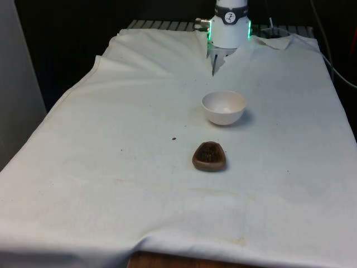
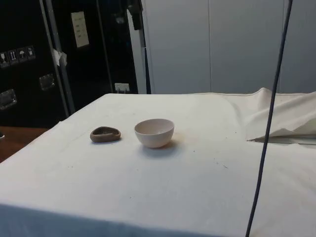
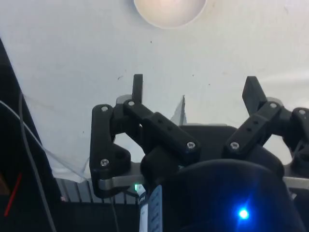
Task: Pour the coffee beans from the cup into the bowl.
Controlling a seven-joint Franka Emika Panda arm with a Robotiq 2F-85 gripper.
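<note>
A low brown cup (image 1: 210, 156) holding coffee beans sits on the white cloth near the table's middle; the side view has the cup (image 2: 104, 134) beside the bowl. A white bowl (image 1: 223, 107) stands empty just beyond it, towards the robot, and is seen as the bowl (image 2: 154, 132) in the side view. In the wrist view my gripper (image 3: 195, 87) hangs high over the cloth, open, with nothing between its fingers (image 3: 138, 83). The bowl (image 3: 170, 12) lies well ahead of the fingertips, apart from them.
One stray bean (image 1: 174, 139) lies on the cloth to the front view's left of the cup. The robot's base (image 1: 230, 25) stands at the far end, where the cloth (image 2: 276, 118) is rumpled. A dark cable (image 2: 266, 128) hangs across the side view.
</note>
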